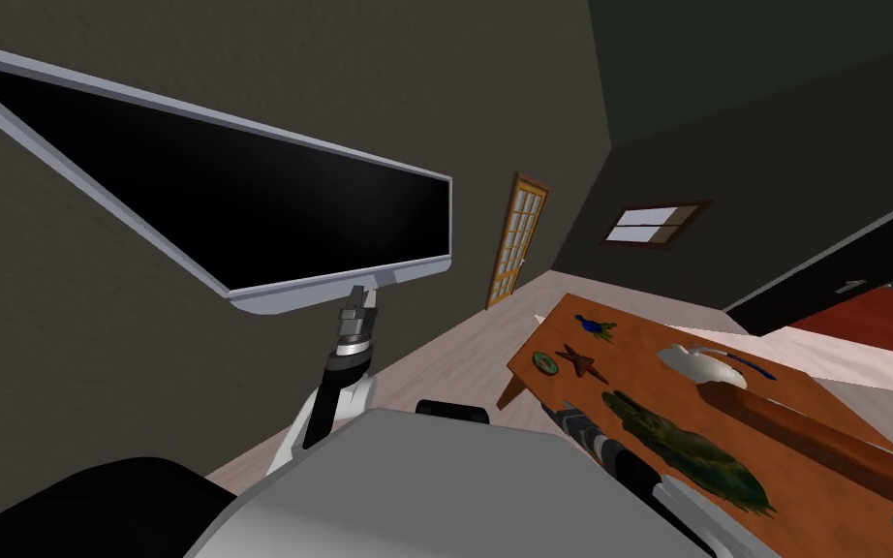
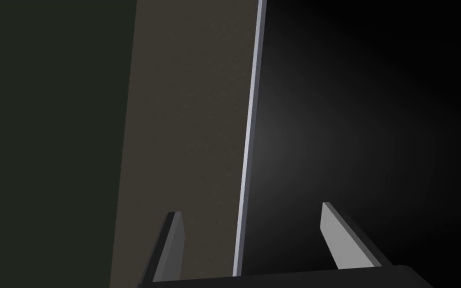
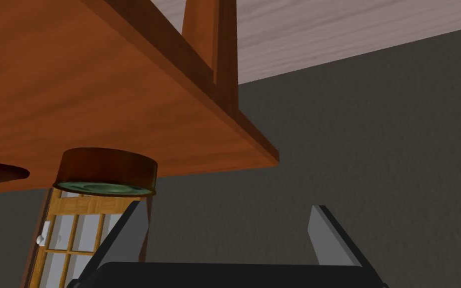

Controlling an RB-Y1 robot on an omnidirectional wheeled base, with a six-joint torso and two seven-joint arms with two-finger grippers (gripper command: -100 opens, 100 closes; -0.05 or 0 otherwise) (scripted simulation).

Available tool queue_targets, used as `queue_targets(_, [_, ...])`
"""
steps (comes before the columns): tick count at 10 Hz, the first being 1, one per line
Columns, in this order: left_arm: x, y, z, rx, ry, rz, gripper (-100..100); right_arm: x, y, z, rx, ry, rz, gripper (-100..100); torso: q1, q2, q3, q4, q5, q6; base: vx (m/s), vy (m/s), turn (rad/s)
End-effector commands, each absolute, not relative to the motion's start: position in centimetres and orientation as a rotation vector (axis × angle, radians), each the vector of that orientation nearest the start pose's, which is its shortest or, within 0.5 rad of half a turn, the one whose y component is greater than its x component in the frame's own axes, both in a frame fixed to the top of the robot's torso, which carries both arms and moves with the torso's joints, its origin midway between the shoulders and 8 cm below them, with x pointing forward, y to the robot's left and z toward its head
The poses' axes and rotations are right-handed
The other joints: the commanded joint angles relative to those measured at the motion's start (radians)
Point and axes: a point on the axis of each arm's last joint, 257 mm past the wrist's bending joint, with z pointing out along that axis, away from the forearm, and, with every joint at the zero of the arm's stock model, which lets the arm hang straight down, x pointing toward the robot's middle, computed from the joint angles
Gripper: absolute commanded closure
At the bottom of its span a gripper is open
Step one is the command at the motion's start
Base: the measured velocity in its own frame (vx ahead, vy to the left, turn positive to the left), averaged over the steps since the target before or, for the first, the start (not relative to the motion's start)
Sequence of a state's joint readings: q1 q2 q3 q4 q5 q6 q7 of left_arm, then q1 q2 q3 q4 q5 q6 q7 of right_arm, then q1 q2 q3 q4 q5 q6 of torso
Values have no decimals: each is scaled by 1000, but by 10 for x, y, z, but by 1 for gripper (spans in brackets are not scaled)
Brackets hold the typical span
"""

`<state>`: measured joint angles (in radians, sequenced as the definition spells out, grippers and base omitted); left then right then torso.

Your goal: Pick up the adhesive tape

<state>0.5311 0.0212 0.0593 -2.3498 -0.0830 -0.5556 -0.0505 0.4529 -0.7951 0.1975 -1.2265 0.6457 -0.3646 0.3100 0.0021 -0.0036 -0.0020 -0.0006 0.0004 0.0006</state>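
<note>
- The adhesive tape point(image 3: 105, 172), a low round roll with a brown side and a green face, lies flat on the wooden table point(image 3: 99, 75), close to the table's corner.
- The right gripper point(image 3: 234, 235) hangs just off the table's edge at that corner. Its fingers are spread wide and empty, and the roll sits just beside one finger, not between them.
- Further in on the table lie a brown star shape point(image 1: 580, 363) and a dark green mass point(image 1: 687, 448).
- The left gripper point(image 1: 362, 302) is raised well away from the table, fingers parted and holding nothing.

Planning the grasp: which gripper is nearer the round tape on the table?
Right. The right gripper is open close beside the tape; the left gripper is raised by the wall screen.
</note>
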Motion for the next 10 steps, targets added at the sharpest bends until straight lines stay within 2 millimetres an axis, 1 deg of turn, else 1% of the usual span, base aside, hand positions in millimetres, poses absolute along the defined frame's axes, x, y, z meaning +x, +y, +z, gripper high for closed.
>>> queue_targets(1, [317,280,55,-482,623,-1156,0,225,-489,-486,-315,2380,-16,-100,0,0,0,0,0,0,97,59,368])
queue_targets(2, [317,280,55,-482,623,-1156,0,219,-495,-489,-307,2395,-27,-100,1,-2,-1,0,1,0,72,34,109])
queue_targets(3, [317,281,55,-482,623,-1156,0,218,-497,-490,-305,2398,-30,-100,0,-1,-1,0,0,1,21,14,-49])
queue_targets(4, [317,281,55,-482,623,-1156,0,201,-517,-495,-387,2440,-88,-100,-1,2,1,0,0,1,34,26,196])
queue_targets(5, [317,280,55,-482,623,-1156,0,199,-519,-496,-384,2445,-92,-100,0,2,1,0,0,0,44,24,128])
queue_targets(6, [317,280,55,-482,623,-1156,0,185,-537,-499,-468,2480,-144,-100,0,1,1,0,0,1,57,32,164])
queue_targets(7, [317,280,55,-482,623,-1156,0,170,-554,-501,-549,2512,-193,-100,0,1,0,0,0,0,89,53,314])
queue_targets(8, [317,280,55,-482,623,-1156,0,148,-578,-504,-617,2559,-252,-100,1,-2,-1,0,0,0,126,48,247])
queue_targets(9, [317,280,55,-482,623,-1156,0,146,-580,-504,-615,2563,-255,-100,1,-4,-2,-1,1,0,110,16,54])
queue_targets(10, [317,281,55,-482,623,-1156,0,133,-595,-504,-691,2588,-294,-100,0,-3,-2,-1,0,1,91,9,144])
